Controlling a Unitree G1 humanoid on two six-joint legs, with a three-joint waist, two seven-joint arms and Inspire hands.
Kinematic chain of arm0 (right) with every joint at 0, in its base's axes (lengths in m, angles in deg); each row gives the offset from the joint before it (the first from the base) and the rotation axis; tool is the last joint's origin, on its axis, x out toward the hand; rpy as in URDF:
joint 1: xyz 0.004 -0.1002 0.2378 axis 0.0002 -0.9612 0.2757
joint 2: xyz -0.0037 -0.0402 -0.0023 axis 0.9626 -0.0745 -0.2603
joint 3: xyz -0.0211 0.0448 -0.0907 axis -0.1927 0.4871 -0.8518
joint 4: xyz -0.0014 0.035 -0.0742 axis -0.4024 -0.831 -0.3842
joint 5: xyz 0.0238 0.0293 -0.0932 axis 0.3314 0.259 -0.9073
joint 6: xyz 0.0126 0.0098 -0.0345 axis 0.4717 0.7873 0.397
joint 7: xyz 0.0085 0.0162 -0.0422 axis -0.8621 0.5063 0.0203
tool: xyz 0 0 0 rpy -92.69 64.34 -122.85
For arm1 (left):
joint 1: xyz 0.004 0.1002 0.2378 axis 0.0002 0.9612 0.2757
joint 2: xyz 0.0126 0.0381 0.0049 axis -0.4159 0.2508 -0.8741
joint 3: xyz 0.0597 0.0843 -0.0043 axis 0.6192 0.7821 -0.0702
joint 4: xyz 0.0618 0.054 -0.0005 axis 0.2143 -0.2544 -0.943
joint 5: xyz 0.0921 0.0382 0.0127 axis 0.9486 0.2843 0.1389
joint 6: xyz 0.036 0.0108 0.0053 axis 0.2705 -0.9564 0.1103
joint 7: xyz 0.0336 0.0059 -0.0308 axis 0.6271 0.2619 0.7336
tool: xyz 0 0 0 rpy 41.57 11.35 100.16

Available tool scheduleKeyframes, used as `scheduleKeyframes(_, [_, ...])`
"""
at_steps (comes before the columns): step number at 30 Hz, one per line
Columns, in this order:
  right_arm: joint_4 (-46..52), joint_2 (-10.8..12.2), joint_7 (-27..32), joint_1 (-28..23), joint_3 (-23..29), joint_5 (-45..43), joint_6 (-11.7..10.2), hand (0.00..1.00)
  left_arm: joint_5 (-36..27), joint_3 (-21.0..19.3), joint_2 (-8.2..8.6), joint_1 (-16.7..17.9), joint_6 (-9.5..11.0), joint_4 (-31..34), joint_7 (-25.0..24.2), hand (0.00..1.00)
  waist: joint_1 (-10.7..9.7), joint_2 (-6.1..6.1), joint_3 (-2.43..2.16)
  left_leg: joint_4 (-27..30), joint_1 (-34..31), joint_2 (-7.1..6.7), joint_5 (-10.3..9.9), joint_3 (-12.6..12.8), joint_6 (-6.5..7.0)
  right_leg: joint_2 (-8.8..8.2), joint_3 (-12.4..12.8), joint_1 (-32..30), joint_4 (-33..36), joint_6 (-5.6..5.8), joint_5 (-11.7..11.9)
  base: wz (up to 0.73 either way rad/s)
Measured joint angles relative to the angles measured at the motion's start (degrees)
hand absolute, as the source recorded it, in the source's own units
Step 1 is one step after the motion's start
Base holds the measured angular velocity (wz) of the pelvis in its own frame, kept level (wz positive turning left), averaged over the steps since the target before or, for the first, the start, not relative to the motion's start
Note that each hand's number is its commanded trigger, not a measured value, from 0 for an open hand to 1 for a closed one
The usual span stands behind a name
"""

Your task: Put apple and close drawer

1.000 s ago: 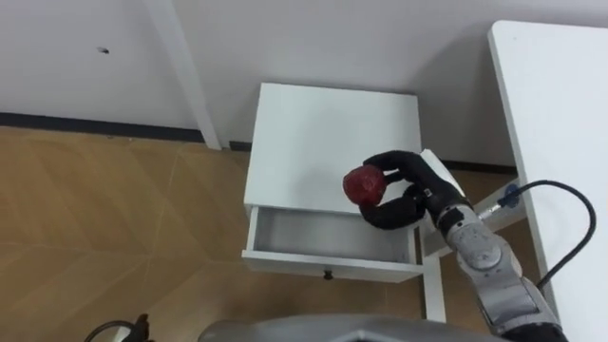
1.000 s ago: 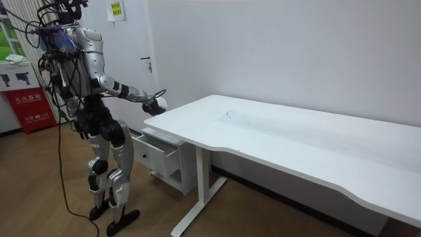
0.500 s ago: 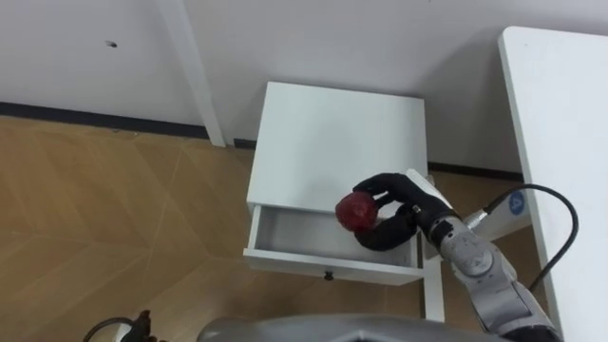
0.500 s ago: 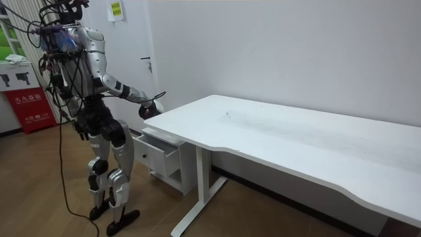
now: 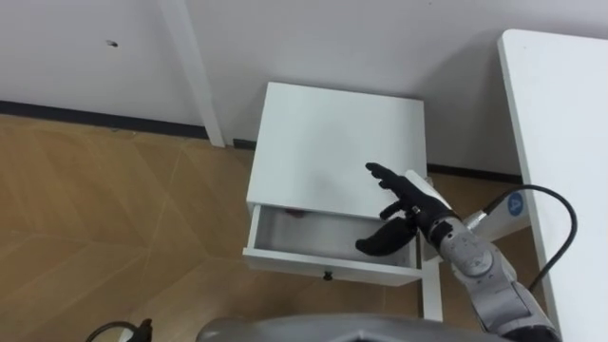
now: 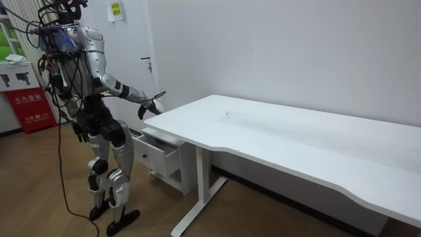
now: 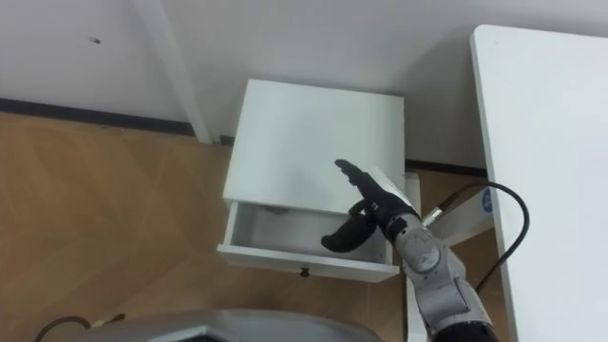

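Note:
The small white cabinet (image 5: 332, 142) stands against the wall with its drawer (image 5: 313, 235) pulled out. My right hand (image 5: 404, 214) hovers open over the drawer's right part, fingers spread and holding nothing. A small dark red bit (image 5: 298, 213), apparently the apple, shows at the back of the drawer, mostly hidden under the cabinet top. In the room view I stand upright before the cabinet with the right hand (image 6: 150, 106) reached forward. My left hand (image 6: 78, 131) hangs by my hip.
A large white desk (image 5: 560, 142) runs along my right, its leg (image 5: 433, 285) close beside the drawer's right end. Wooden floor lies to the left of the cabinet. A white vertical bar (image 5: 195, 76) stands at the wall, left of the cabinet.
The right hand has opened and the red apple has left it, dropping into the drawer. About two seconds ago it still held the apple above the drawer.

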Motion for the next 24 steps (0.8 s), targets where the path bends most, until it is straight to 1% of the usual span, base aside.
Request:
scheduleKeyframes(10, [0.0, 0.08, 0.02, -0.01, 0.03, 0.21, 0.0, 0.0, 0.0, -0.05, 0.0, 0.0, 0.0, 0.0, -0.62, 0.0, -0.09, 0.03, 0.01, 0.01, 0.04, 0.0, 0.0, -0.14, 0.0, 0.0, -0.07, 0.12, 0.05, 0.0, 0.0, 0.0])
scheduleKeyframes(13, [-0.01, 0.48, 0.32, -0.04, 0.08, 0.3, 0.0, 0.0, 0.0, -0.06, 0.0, 0.02, 0.0, 0.01, -0.62, 0.0, -0.15, 0.05, 0.02, 0.07, 0.04, 0.0, 0.0, -0.48, 0.0, 0.0, -0.19, 0.24, 0.05, 0.0, 0.0, 0.02])
scheduleKeyframes(15, [-0.63, 1.24, 1.58, -0.12, 0.63, 0.42, -0.3, 0.0, 0.19, 0.0, 0.06, 0.39, 0.03, 1.0, -0.6, 0.0, -1.13, 0.16, 0.06, 0.22, -0.25, -0.08, -0.02, -0.9, 0.03, -0.1, -0.78, 0.3, -0.09, 0.0, 0.0, 0.13])
scheduleKeyframes(16, [-1.71, 1.44, 2.16, 0.09, 0.77, 0.83, -0.78, 0.0, 0.21, 0.0, 0.06, 0.53, 0.08, 1.09, -0.52, 0.0, -1.27, 0.19, 0.05, 0.25, -0.3, -0.1, -0.03, -0.95, 0.05, -0.12, -0.84, 0.29, -0.13, 0.0, 0.0, 0.09])
scheduleKeyframes(17, [-5.18, 1.98, 3.51, 0.54, 1.56, 1.55, -1.82, 0.0, 0.25, -0.05, 0.07, 0.54, 0.13, 0.83, -0.28, 0.0, -1.48, 0.26, 0.03, 0.29, -0.15, -0.11, -0.05, -0.97, 0.08, -0.13, -0.86, 0.52, -0.17, 0.0, 0.0, 0.03])
scheduleKeyframes(18, [-8.97, 2.29, 4.95, 0.55, 2.64, 1.94, -2.22, 0.0, 0.33, -0.19, 0.07, 0.34, 0.26, 0.23, 0.21, 0.0, -1.5, 0.42, 0.0, 0.41, 0.18, -0.16, -0.13, -1.02, 0.2, -0.18, -0.79, 1.01, -0.36, 0.01, 0.0, 0.0])
scheduleKeyframes(19, [-10.9, 2.28, 5.62, 0.51, 3.27, 2.25, -2.21, 0.0, 0.34, -0.3, 0.07, 0.3, 0.28, 0.12, 0.43, 0.0, -1.5, 0.48, -0.05, 0.51, 0.21, -0.21, -0.17, -1.0, 0.27, -0.24, -0.77, 1.14, -0.44, 0.03, -0.02, 0.0])
scheduleKeyframes(21, [-17.9, 2.16, 7.94, 0.13, 6.71, 4.6, -2.17, 0.0, 0.33, -1.22, 0.12, 0.35, 0.69, 0.24, 0.78, 0.0, -1.79, 0.96, -0.04, 0.76, 0.06, -0.32, -0.29, -0.96, 0.45, -0.37, -0.74, 1.2, -0.55, 0.18, 0.05, 0.0])
scheduleKeyframes(22, [-19.21, 2.14, 8.55, -0.15, 7.53, 4.93, -2.14, 0.0, 0.33, -1.59, 0.15, 0.37, 0.76, 0.26, 0.82, 0.0, -1.86, 1.01, -0.06, 0.81, 0.02, -0.36, -0.31, -0.94, 0.48, -0.42, -0.73, 1.19, -0.54, 0.22, 0.04, 0.0])
scheduleKeyframes(24, [-24.46, 1.96, 10.78, -0.99, 10.64, 7.26, -2.21, 0.0, 0.34, -2.51, 0.37, 0.49, 1.18, 0.12, 1.33, 0.0, -2.8, 1.52, -0.06, 1.64, -0.35, -0.69, -0.52, -0.93, 0.83, -0.88, -0.81, 0.89, 0.38, 0.65, -0.27, 0.03])
